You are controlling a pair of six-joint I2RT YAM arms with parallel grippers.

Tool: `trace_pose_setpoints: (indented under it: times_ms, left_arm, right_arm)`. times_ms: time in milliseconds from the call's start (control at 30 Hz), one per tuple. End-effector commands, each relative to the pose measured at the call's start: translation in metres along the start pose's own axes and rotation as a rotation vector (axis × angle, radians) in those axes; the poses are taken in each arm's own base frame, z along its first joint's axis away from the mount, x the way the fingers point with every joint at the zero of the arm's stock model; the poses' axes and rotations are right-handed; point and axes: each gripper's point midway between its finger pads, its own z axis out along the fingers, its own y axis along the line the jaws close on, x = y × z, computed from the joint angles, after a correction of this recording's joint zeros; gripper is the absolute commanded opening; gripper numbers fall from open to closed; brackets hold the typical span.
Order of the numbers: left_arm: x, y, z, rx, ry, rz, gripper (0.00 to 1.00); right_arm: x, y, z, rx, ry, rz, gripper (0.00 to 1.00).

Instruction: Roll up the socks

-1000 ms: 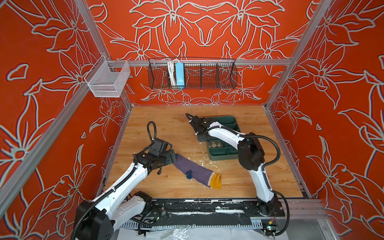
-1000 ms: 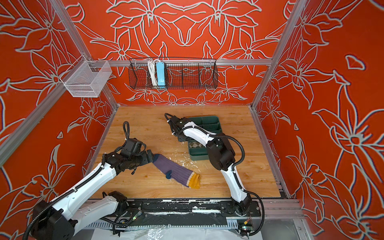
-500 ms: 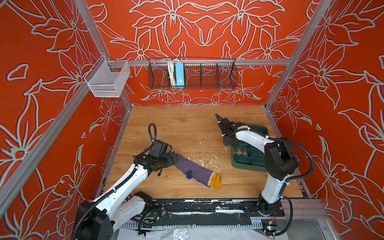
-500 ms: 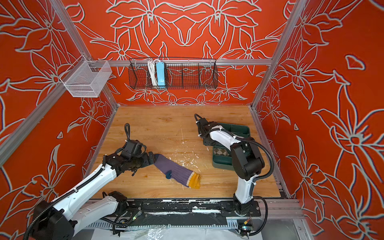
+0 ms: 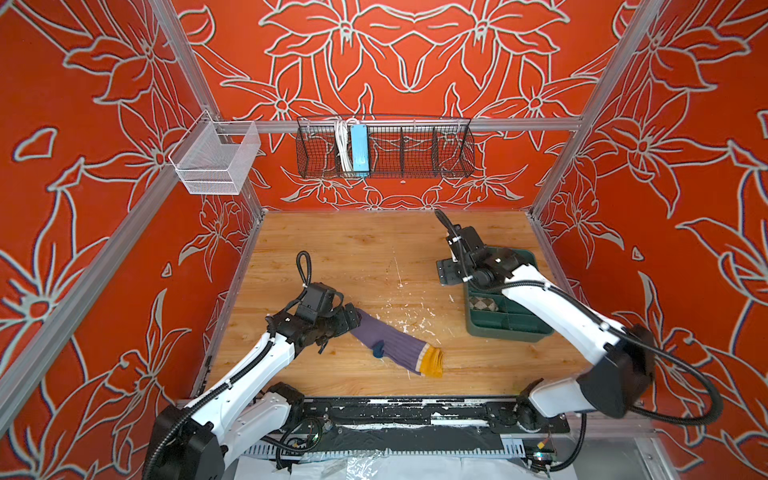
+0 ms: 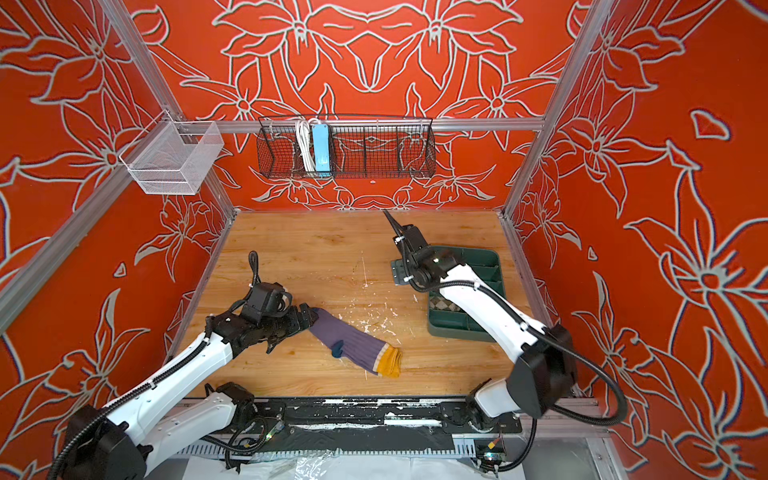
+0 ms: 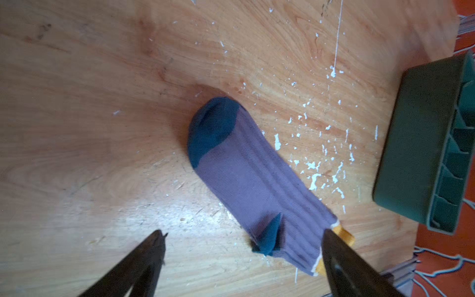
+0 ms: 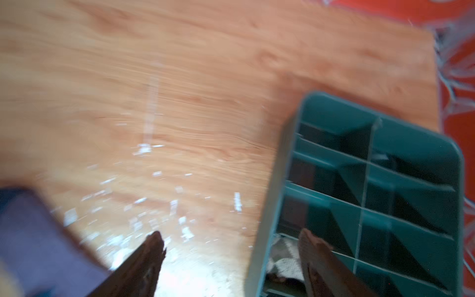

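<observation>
The argyle sock [image 5: 483, 303] sits in the tray [image 5: 511, 334], so the purple sock [image 5: 390, 340] is next (it's lying flat). The left gripper [image 7: 243, 232] and right gripper [image 8: 230, 235] both gape wide, empty. I reckon left needs to pinch the toe [image 7: 213, 128].

The left arm [image 5: 266, 357] reaches forward and inward with its forearm low. The left tool [image 7: 243, 232] tilts downward, fingers spread wide, gripping nothing. The right arm [image 5: 552, 307] folds at the elbow and reaches toward the back. The right tool [image 8: 230, 232] gapes too, empty.
</observation>
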Motion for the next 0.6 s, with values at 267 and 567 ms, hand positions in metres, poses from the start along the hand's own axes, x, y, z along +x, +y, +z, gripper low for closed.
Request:
trace_pose_setpoints:
  times_ms: [267,567]
  left_arm:
    - [-0.008,-0.019,0.032,0.17,-0.036,-0.161,0.98]
    - [0.001,-0.003,0.065,0.087,0.033,-0.222,0.98]
  right_arm:
    - [0.137,0.062,0.016,-0.156,0.258,-0.114,0.83]
    - [0.187,0.054,0.035,-0.052,0.351,-0.101,0.85]
